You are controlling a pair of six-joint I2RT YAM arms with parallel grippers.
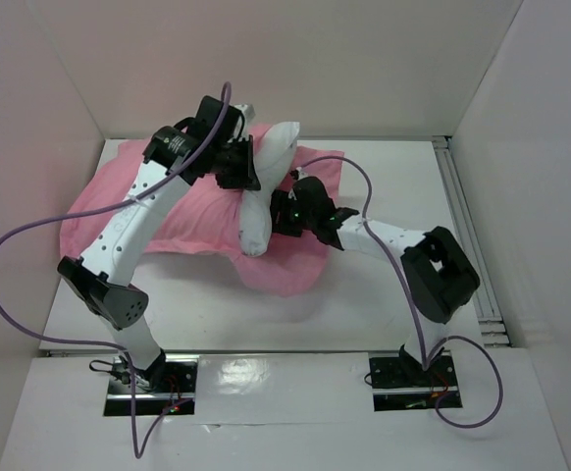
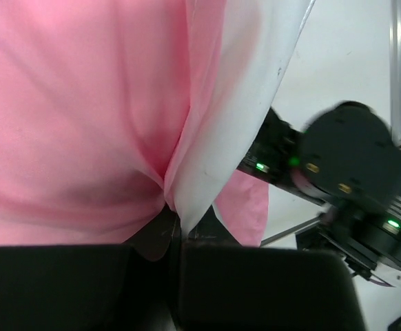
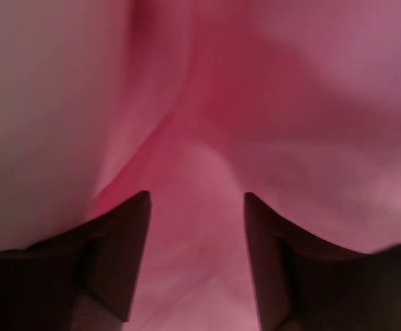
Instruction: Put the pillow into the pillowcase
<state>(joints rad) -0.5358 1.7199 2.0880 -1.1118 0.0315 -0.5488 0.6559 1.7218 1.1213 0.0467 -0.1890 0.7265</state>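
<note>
One left end effector (image 2: 178, 234) pinching pink pillowcase (image 2: 69, 103) beside white pillow (image 2: 235, 103), right end effector (image 3: 197, 207) spread against pillowcase

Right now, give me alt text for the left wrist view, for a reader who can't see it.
The left gripper is shut where the pink pillowcase meets a fold of the white pillow. The black right arm shows green lights beyond.
</note>
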